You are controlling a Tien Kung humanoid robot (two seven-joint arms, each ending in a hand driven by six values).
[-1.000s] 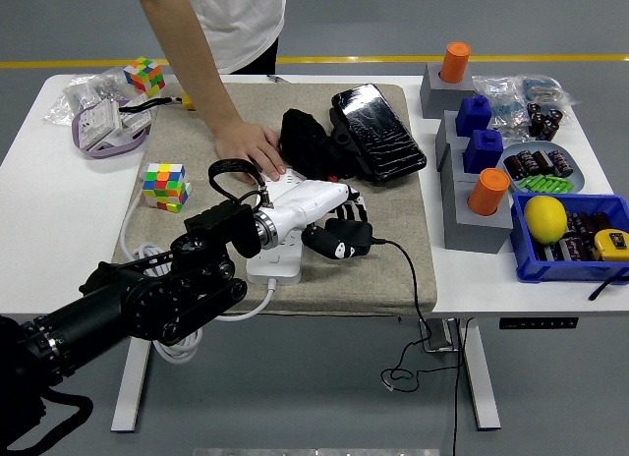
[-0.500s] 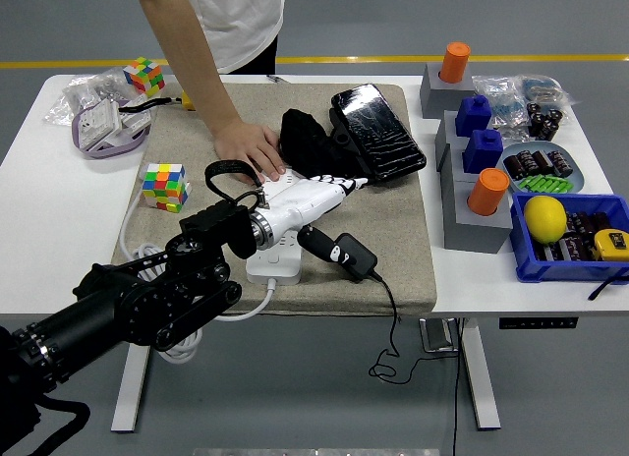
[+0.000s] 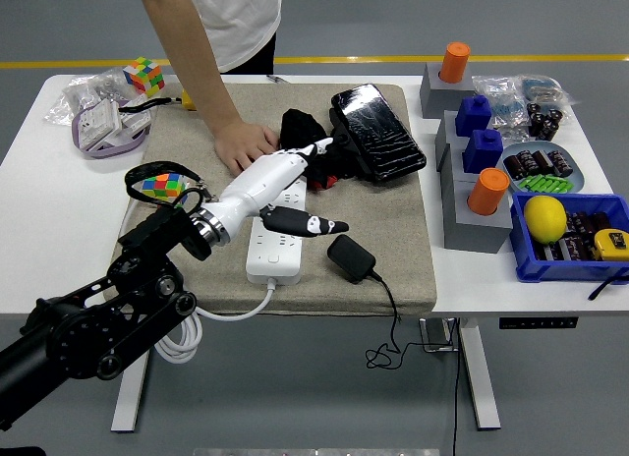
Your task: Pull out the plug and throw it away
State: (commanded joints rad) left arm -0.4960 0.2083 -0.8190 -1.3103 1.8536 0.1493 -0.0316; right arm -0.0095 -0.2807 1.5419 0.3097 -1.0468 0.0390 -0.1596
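Lying free beside power strip [image 3: 276,248], plug [image 3: 350,256]; left hand [image 3: 285,186] empty

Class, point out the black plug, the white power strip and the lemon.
black plug [image 3: 350,256], head view, middle of its body
white power strip [image 3: 273,256], head view, socket face
lemon [image 3: 544,218], head view, middle of its skin

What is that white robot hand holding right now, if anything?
Nothing. The left hand hangs open over the power strip, fingers spread. The black plug lies loose on the mat beside it. A person's hand presses down on the mat.
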